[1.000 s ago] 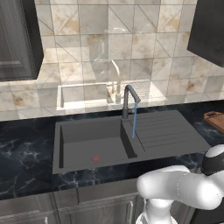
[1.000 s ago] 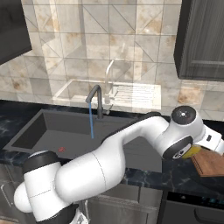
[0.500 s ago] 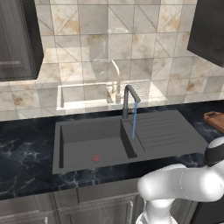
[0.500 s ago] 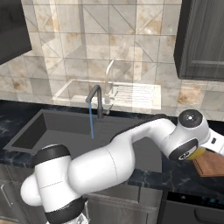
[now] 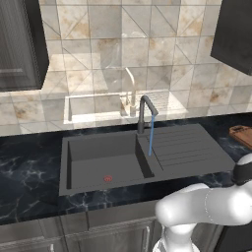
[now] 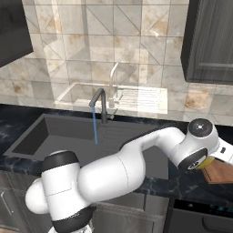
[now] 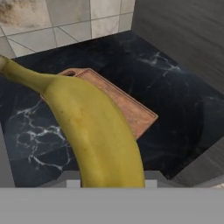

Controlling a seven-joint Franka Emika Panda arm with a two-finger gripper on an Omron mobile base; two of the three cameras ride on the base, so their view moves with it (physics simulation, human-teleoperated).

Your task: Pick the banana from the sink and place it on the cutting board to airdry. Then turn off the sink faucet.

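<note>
The yellow banana (image 7: 94,127) stands close in the hand view, and my gripper (image 6: 214,157) is shut on it; the fingertips show on either side of the fruit. A sliver of the banana (image 6: 206,162) shows under the wrist in the right base view. Beyond it lies the brown cutting board (image 7: 127,107) on the dark counter, also seen as a corner at the right edge (image 6: 221,172) (image 5: 242,135). The dark grey sink (image 5: 101,155) (image 6: 54,132) sits to the left. Its faucet (image 5: 144,112) (image 6: 101,103) runs a thin blue stream.
Black marble counter (image 5: 29,172) surrounds the sink, with a ribbed drainboard (image 5: 184,147) on its right. A tiled wall (image 5: 123,54) stands behind and dark cabinets (image 6: 211,41) hang above. A dark wall panel (image 7: 183,35) rises beside the board.
My arm has swung a little further right and down, carrying the banana closer over the cutting board's corner. The water keeps running.
</note>
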